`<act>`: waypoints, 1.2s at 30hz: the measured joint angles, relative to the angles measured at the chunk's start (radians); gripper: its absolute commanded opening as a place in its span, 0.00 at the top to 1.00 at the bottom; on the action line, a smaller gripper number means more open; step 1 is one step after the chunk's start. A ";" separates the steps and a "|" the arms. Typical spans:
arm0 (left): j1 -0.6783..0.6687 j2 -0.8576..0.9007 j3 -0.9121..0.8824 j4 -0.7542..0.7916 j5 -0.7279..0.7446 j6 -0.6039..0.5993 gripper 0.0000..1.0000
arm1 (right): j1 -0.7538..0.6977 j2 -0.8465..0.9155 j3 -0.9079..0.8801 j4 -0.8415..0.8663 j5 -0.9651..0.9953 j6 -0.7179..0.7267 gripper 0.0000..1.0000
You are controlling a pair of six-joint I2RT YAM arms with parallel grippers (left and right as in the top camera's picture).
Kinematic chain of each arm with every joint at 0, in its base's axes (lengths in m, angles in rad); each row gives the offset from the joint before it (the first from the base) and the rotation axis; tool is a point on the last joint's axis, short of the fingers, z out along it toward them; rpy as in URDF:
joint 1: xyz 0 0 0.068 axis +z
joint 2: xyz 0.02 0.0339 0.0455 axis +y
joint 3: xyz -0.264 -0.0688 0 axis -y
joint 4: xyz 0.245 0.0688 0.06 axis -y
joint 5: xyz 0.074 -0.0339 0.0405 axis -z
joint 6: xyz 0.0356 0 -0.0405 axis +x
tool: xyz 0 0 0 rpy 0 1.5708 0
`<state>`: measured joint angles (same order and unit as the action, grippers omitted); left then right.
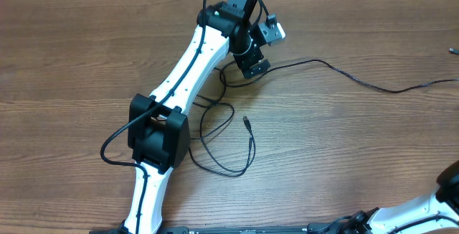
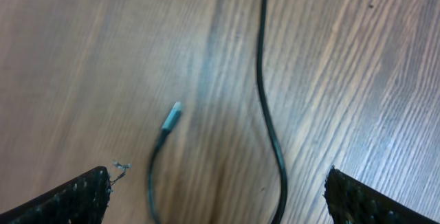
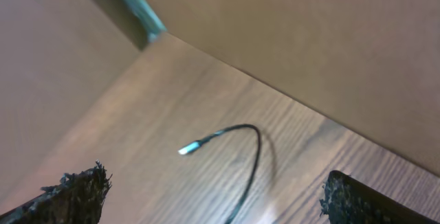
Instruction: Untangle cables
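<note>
- Nearest, at the lower right edge of the overhead view, only part of the right arm (image 1: 445, 191) shows. Its wrist view shows the right gripper (image 3: 216, 183) with jaws spread wide and nothing between them. It sits above a cable end with a pale plug (image 3: 189, 148) lying on the table (image 3: 172, 100).
- In the middle of the overhead view, the cables (image 1: 229, 168) lie in a loose loop on the wood. The strands cross close beside the left arm (image 1: 186, 69). A free plug end (image 1: 246, 121) sits at the right side of the loop.
- Further up, at upper centre, the left gripper (image 1: 254, 58) hangs over the spot where several strands meet. In its wrist view the jaws stand wide and hold nothing. A dark strand (image 2: 265, 80) runs down the frame between the fingers, and a short end (image 2: 172, 114) with a light tip lies to its left. Both are apart from the fingertips (image 2: 75, 196).
- Farthest out, a long cable (image 1: 358, 82) runs from under that gripper to the right edge of the frame. Which plug the right wrist view shows cannot be told.
- The step in hand looks like choosing a grasp, as no cable is lifted yet and the tangle looks intact.
- The next move calls for lowering the left gripper onto one strand only and closing on it. It would then draw the strand clear of the loop without dragging its neighbours.
</note>
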<state>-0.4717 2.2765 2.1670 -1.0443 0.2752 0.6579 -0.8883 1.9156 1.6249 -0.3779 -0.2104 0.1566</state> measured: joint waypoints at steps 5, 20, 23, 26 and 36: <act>0.000 0.000 0.100 -0.091 -0.079 0.000 0.01 | 0.019 -0.084 0.000 -0.026 -0.048 -0.001 0.00; 0.046 -0.030 0.180 -0.292 -0.356 -0.125 0.01 | 0.340 -0.303 0.000 -0.253 -0.080 -0.064 0.00; 0.095 -0.031 0.181 -0.348 -0.389 -0.184 0.01 | 0.397 -0.314 0.000 -0.335 -0.106 -0.068 0.00; 0.155 -0.031 0.181 -0.404 -0.407 -0.237 0.00 | 0.468 -0.314 0.001 -0.435 -0.154 -0.071 0.00; 0.309 -0.032 0.182 -0.472 -0.352 -0.367 0.00 | 0.875 -0.314 0.001 -0.676 -0.271 -0.072 0.00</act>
<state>-0.1627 2.2448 2.3486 -1.5162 -0.0765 0.2905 -0.0135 1.6016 1.6260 -1.0534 -0.4812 0.0845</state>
